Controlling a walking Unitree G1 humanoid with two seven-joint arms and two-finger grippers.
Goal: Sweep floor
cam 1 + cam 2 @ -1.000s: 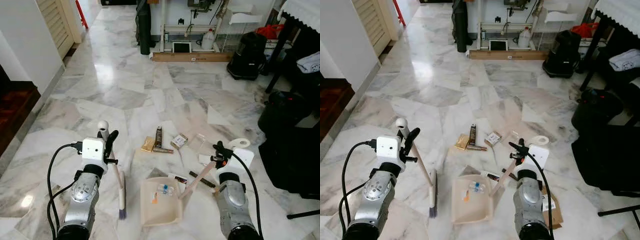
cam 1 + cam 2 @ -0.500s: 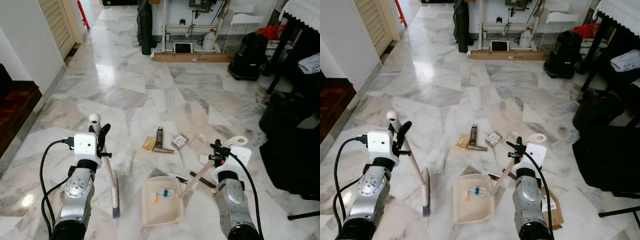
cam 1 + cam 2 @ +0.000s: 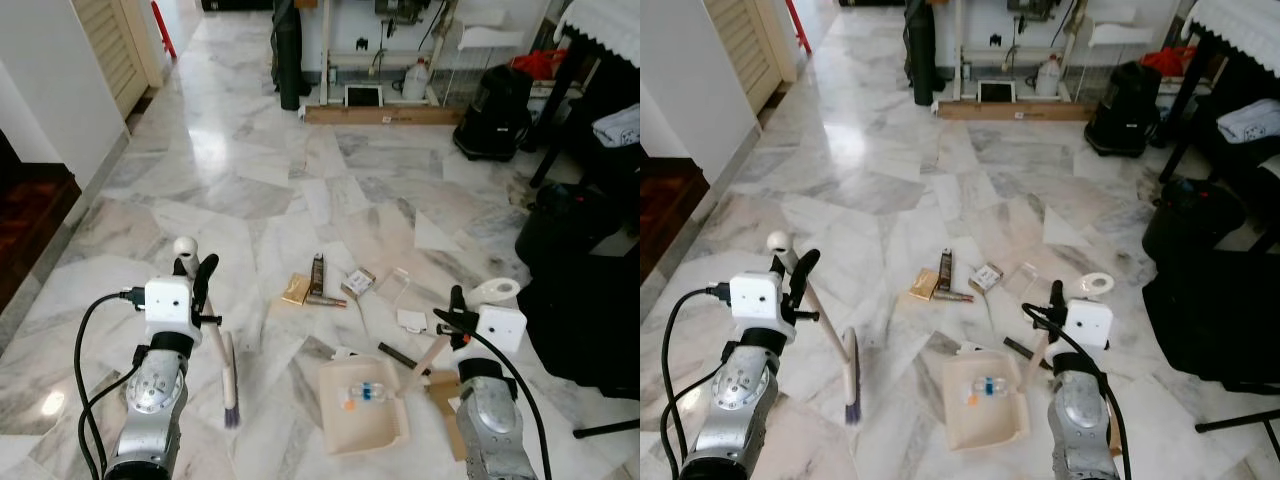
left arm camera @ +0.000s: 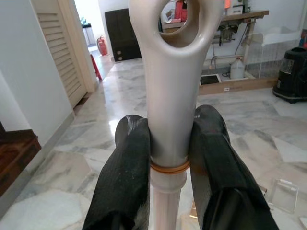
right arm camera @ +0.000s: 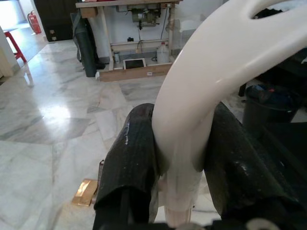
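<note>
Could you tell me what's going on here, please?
The robot is sweeping litter on a marble floor. Its left gripper has its jaws shut on the broom; its right gripper has its jaws shut on the dustpan handle. The pan already holds small scraps, while wrappers lie on the floor beyond it.

Broom (image 3: 222,355) left of dustpan (image 3: 365,404)

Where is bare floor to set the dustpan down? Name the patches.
Bare marble floor stretches from the scattered litter up to the wooden plank by the far wall. Another patch lies between the white-handled broom and the beige plastic dustpan. It is crowded around the litter and by the black bags on the robot's right.
</note>
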